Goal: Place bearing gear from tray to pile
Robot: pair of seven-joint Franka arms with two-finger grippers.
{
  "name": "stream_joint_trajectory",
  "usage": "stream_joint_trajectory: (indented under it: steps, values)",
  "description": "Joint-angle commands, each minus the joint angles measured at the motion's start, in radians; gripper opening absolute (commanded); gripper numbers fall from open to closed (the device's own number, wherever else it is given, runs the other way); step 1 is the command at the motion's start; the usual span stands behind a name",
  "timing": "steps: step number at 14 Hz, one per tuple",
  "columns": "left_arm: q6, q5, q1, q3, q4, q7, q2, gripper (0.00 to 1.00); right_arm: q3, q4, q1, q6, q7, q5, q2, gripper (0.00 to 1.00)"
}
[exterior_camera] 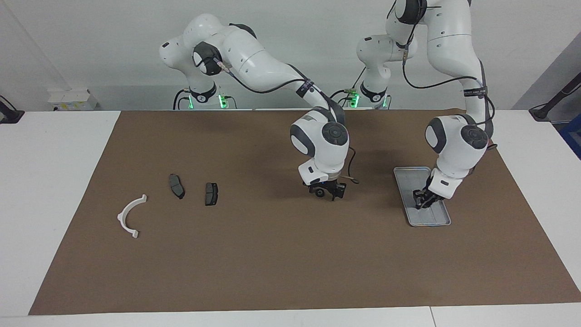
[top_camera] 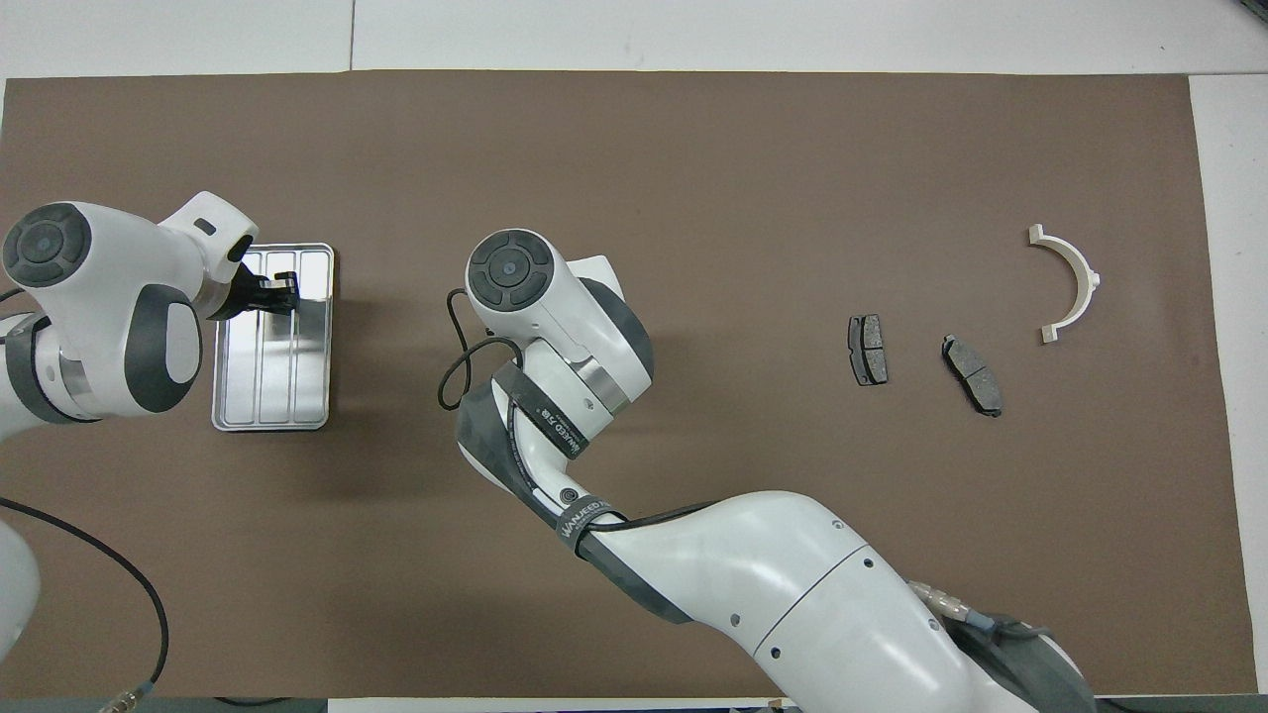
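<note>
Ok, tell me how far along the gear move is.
Done: nothing yet. The pile, a white bracket and two dark pads, shows no gear beside it.
In hand: the left gripper is down in the tray and partly open, closing; what it grips is hidden. The right gripper hangs over the mat at mid-table.
Left: lift out of the tray, carry to the pile, release.

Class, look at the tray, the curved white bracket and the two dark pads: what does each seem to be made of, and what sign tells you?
Tray: likely metal, bright silver, reflective, ridged.
White bracket: probably plastic, matte, uniform white.
Two dark pads: dull dark grey with a lighter face; material unclear.
</note>
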Motion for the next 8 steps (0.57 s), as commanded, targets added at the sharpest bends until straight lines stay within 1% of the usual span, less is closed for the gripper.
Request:
stream_joint_trajectory:
  steps: [1,2,3,4,6,7,8]
  values:
    - [0.033,0.008,0.016,-0.003,-0.018,0.01,0.018,0.04,0.012,-0.022,-0.011,0.015,0.006,0.018,-0.005,0.66]
    - [0.026,0.008,0.018,-0.003,-0.016,0.009,0.018,0.0,0.012,-0.022,-0.01,0.015,0.006,0.018,-0.005,0.59]
    - [0.003,0.008,0.019,-0.003,-0.007,0.007,0.018,0.0,0.012,-0.022,-0.01,0.015,0.006,0.018,-0.005,0.52]
    - [-0.037,0.006,0.018,-0.003,0.017,0.006,0.018,0.0,0.012,-0.022,-0.01,0.013,0.006,0.018,-0.005,0.41]
    - [-0.114,0.002,0.016,-0.003,0.066,0.003,0.014,0.0,0.012,-0.022,-0.013,0.015,0.004,0.018,-0.005,0.25]
    - [-0.135,-0.001,0.018,-0.003,0.082,0.001,0.01,0.0,0.012,-0.022,-0.014,0.015,0.003,0.018,-0.005,0.11]
    - [-0.142,-0.003,0.018,-0.003,0.088,-0.007,0.007,0.0,0.012,-0.022,-0.014,0.015,0.003,0.022,-0.005,0.0]
